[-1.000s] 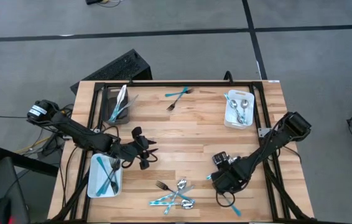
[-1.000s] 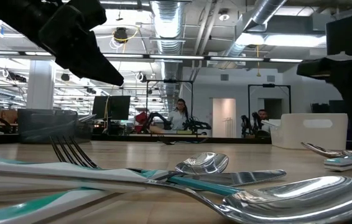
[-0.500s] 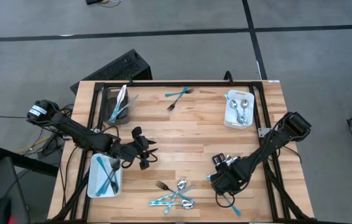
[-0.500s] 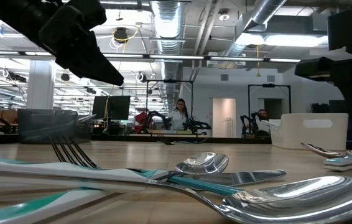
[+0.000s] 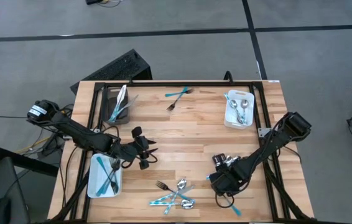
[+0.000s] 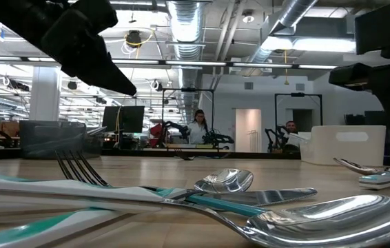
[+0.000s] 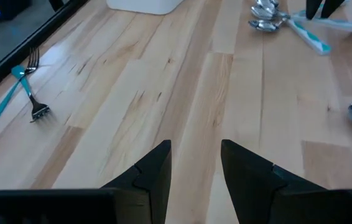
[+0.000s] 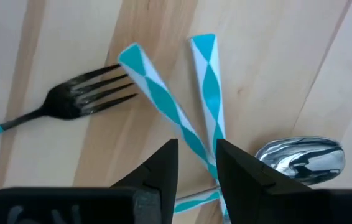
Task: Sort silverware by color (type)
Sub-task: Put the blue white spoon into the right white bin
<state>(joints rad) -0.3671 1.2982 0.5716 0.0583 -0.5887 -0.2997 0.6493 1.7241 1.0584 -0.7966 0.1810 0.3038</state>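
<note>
My right gripper points down near the table's front right, over a small cluster of silverware. It is open, and its fingertips stand on either side of a teal-and-white handle; I cannot tell whether they touch it. A second teal handle, a dark-tined fork and a silver spoon lie flat on the wood around it. In the high view the arm hides this cluster under my right gripper. My left gripper hovers open over bare wood left of centre.
A pile of silverware lies at the near edge, and two forks at the far edge. A white bin holds teal pieces, a dark bin silver ones, and a white bin spoons. A teal piece lies near the front right.
My right hand has turned a little in place over the cluster.
</note>
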